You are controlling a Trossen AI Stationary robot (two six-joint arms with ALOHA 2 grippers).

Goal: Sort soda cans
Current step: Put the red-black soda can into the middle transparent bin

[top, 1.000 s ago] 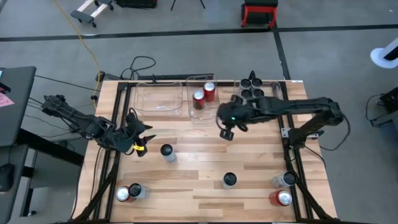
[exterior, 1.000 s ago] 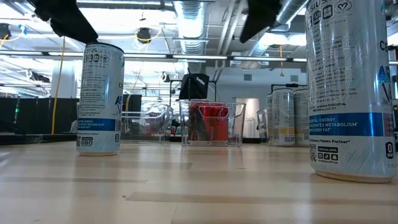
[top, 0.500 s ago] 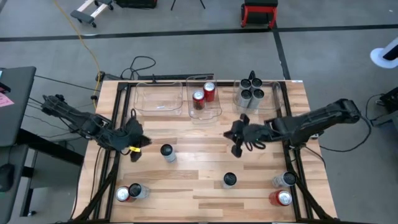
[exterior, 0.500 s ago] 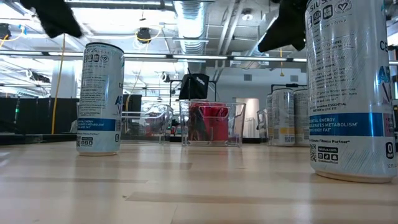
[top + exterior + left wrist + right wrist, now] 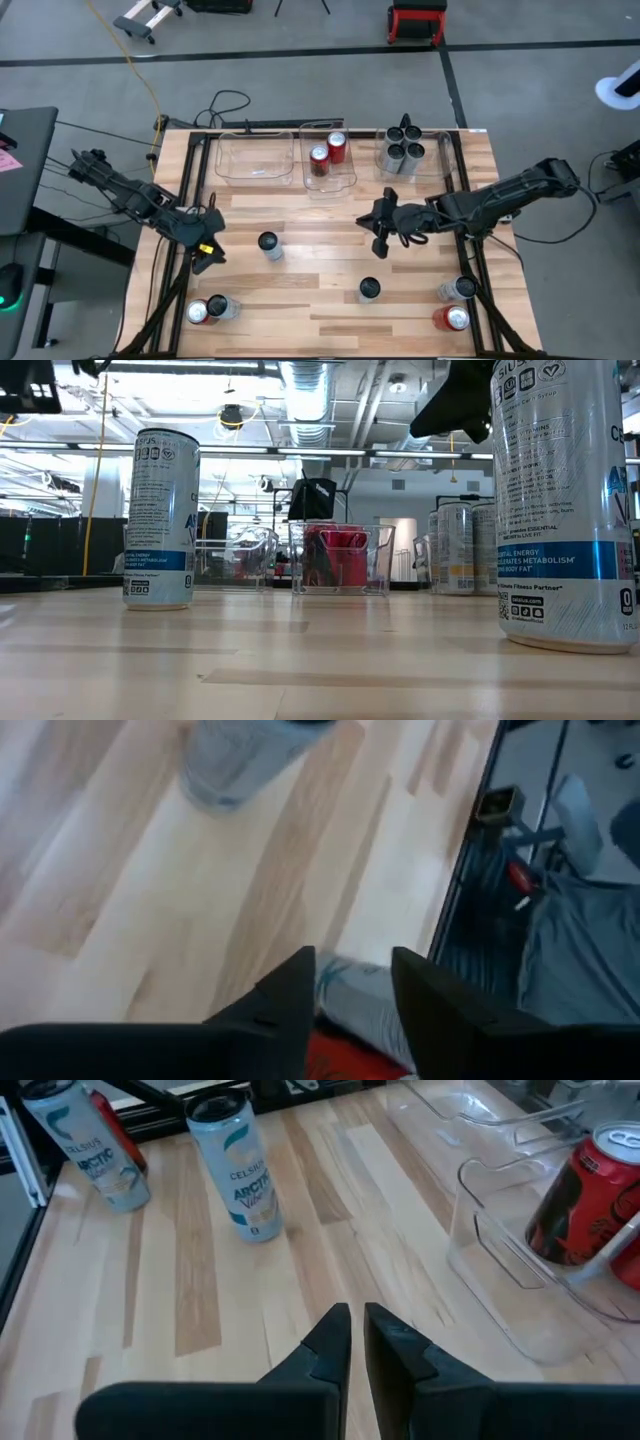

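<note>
The left gripper hung over the table's left edge, its fingers a little apart and empty, just above a red can and a silver can standing together at the near left corner. Right of it stood a lone silver can. At the far side, an empty clear bin sat beside a middle bin with two red cans, then a right bin with four dark-topped cans. The right gripper hovered mid-table, fingers nearly together, holding nothing. Nearer stood another silver can, and at the near right corner a silver one with a red one.
</note>
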